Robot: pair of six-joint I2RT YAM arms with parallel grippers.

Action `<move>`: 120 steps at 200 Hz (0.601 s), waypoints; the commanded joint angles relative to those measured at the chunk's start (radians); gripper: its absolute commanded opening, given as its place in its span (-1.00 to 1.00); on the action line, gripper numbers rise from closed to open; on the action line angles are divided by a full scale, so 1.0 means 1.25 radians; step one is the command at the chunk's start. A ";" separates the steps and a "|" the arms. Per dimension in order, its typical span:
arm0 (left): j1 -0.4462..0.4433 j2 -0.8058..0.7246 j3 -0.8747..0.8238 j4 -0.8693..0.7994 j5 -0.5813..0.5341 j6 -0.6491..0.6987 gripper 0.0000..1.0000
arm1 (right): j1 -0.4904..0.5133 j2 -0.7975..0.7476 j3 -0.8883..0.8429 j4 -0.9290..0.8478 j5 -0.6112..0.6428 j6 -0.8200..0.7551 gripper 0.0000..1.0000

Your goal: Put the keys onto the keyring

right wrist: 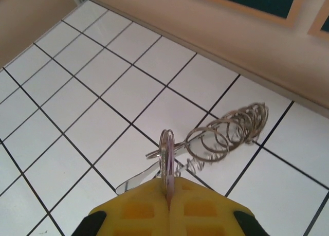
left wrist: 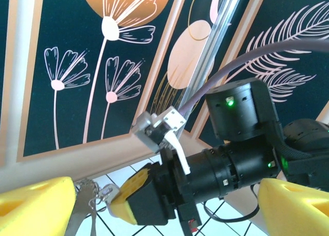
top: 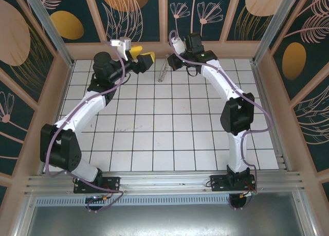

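The right end effector (right wrist: pixel 168 195) is clamped on the lilac head of the key (right wrist: pixel 165 153), high over the far tiles of the table (right wrist: pixel 61 82) with the silvery looped keyring (right wrist: pixel 226 130) beside it, while the left end effector (top: pixel 142 56) is spread wide; light, stiff, slippery metal, the key likely wants pinching flat across its head.

The keyring's (right wrist: pixel 226 135) thin loops are gleaming as polished silvery metal at one o'clock from the key (right wrist: pixel 166 151), whose lilac head is looking like smooth plastic. The right gripper's (right wrist: pixel 168 188) yellow fingers (right wrist: pixel 139 209) are showing matt plastic, and the table's (right wrist: pixel 77 92) white tiles are shining faintly.
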 commanded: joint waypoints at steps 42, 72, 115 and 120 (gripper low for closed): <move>0.007 -0.012 -0.011 0.016 0.008 -0.024 0.87 | -0.043 -0.108 -0.381 0.169 0.013 0.097 -1.00; 0.006 -0.008 -0.016 0.021 0.023 -0.033 0.95 | -0.044 -0.191 -0.559 0.216 0.032 0.136 -1.00; 0.006 -0.014 -0.036 0.029 0.028 -0.045 0.97 | -0.040 -0.234 -0.689 0.228 0.031 0.165 -1.00; 0.007 -0.015 -0.038 0.029 0.028 -0.045 0.97 | -0.038 -0.238 -0.705 0.236 0.027 0.170 -1.00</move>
